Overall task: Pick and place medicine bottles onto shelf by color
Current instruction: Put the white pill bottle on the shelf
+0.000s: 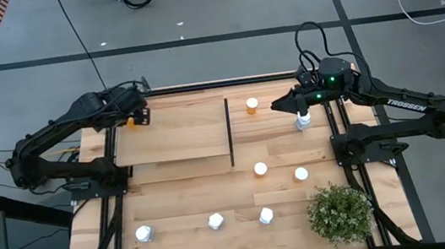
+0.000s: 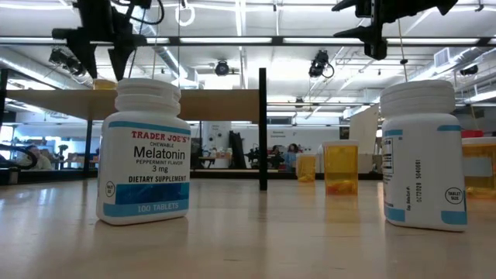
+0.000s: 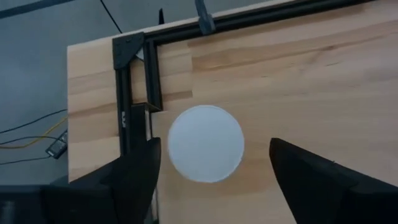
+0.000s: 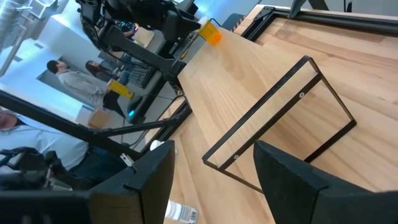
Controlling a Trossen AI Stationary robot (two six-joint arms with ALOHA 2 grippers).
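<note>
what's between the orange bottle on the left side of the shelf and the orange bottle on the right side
The shelf's thin black divider stands between the left orange bottle and the right orange bottle; otherwise only bare shelf wood. The high view shows it.

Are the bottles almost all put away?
Not yet. One orange bottle stands on the shelf, under the open left gripper. The right gripper is over a white bottle. A second orange bottle sits past the divider, and five bottles wait on the table.

Not legible from my side: orange bottle (image 1: 137, 118) largely hidden beneath my left gripper (image 1: 141, 116); white bottle (image 1: 303, 120) partly covered by my right gripper (image 1: 298, 112); far-right bottle (image 2: 480, 165) cut by the low view's edge.
</note>
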